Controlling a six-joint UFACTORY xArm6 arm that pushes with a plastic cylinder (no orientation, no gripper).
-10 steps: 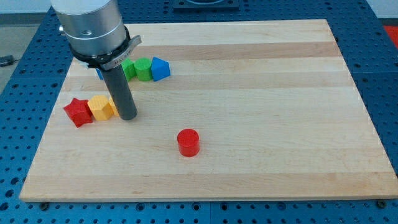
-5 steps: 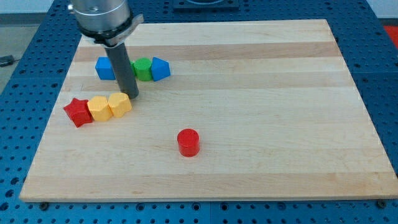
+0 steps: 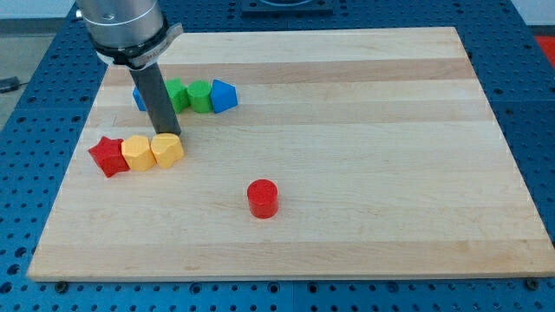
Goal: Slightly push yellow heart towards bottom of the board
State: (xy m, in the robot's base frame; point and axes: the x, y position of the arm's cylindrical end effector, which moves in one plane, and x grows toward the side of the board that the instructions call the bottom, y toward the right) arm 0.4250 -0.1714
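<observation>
The yellow heart [image 3: 167,150] lies on the board's left side, the rightmost of a row of three. To its left sit a yellow block [image 3: 137,153] and a red star [image 3: 108,156], the three touching. My tip [image 3: 166,134] stands right at the heart's top edge, touching it or nearly so. The rod rises from there and hides part of the blocks behind it.
Above the row lie a blue block [image 3: 139,97] partly hidden by the rod, two green blocks [image 3: 178,94] [image 3: 200,95] and a blue block [image 3: 223,94]. A red cylinder [image 3: 262,198] stands alone toward the view's bottom, right of the heart. The wooden board [image 3: 364,165] carries everything.
My tip has moved from the right of the heart up and around to its top edge. The heart has moved slightly toward the board's bottom.
</observation>
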